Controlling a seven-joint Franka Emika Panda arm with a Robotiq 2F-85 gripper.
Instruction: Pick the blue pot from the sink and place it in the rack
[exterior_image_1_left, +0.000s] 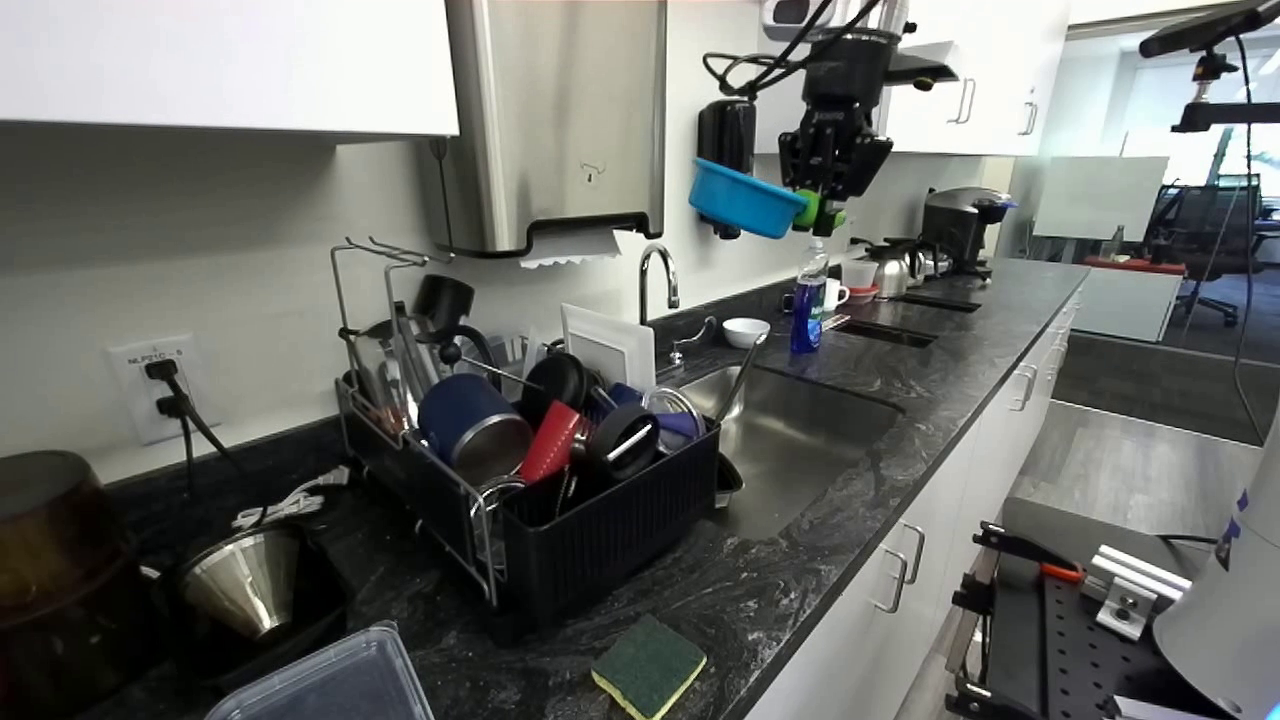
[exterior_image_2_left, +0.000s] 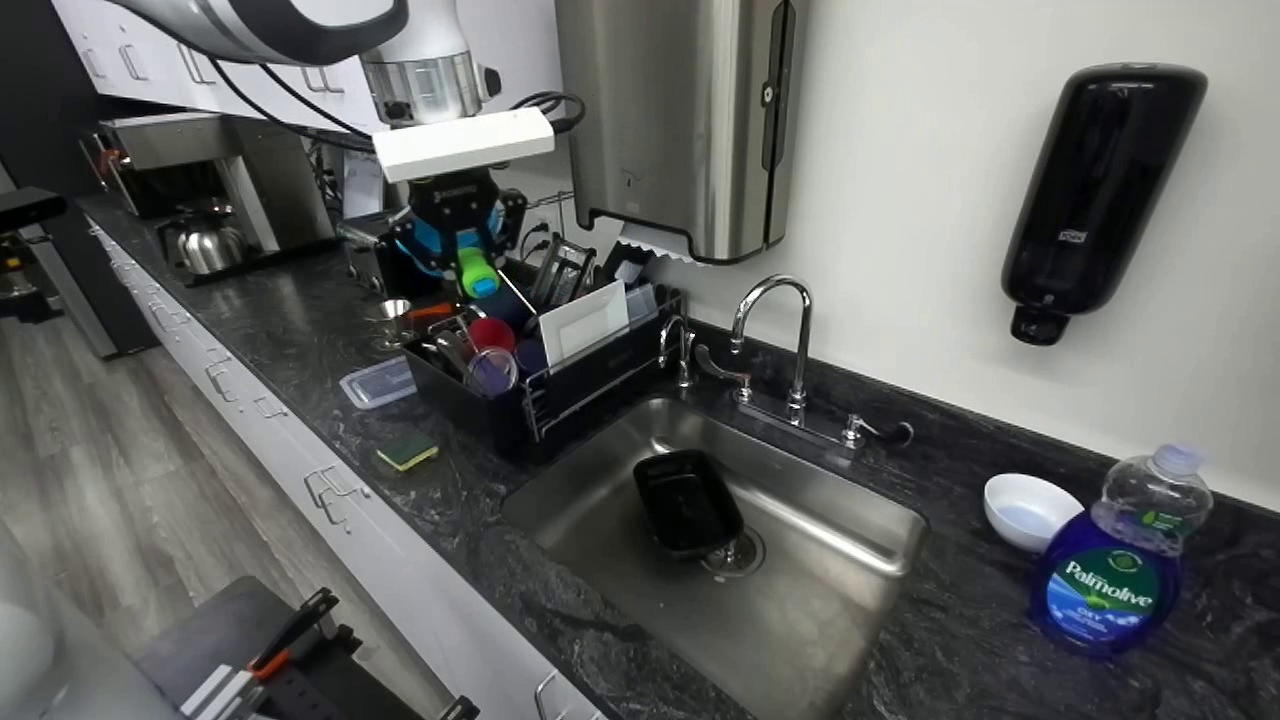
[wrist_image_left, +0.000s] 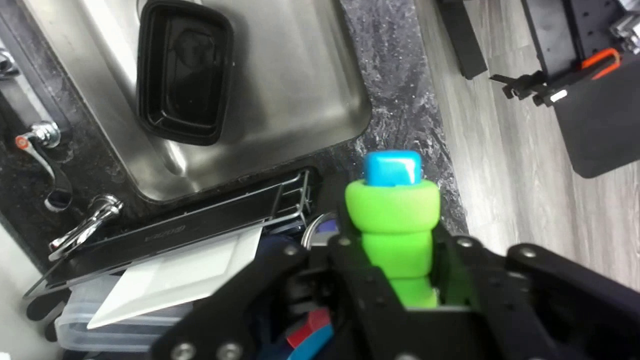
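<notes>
Blue pot (exterior_image_1_left: 742, 200) hangs by its green handle (wrist_image_left: 392, 207) in mid-air, higher than the dish rack (exterior_image_1_left: 625, 535).
The hand (exterior_image_1_left: 825, 215) is closed around the handle; the tilted pot looks like light, stiff plastic, perhaps slippery, hardly fragile, the handle its likely best hold.

Stretches out as a long, dark, pale-veined table (exterior_image_1_left: 775, 590) around a steel sink (exterior_image_2_left: 780, 625). Carries a packed dish rack (exterior_image_1_left: 625, 530) just beside the sink, a green-and-yellow sponge (exterior_image_1_left: 650, 662) lying flat near the rack, and a white bowl (exterior_image_2_left: 1030, 508) near a Palmolive bottle (exterior_image_2_left: 1110, 570).
</notes>
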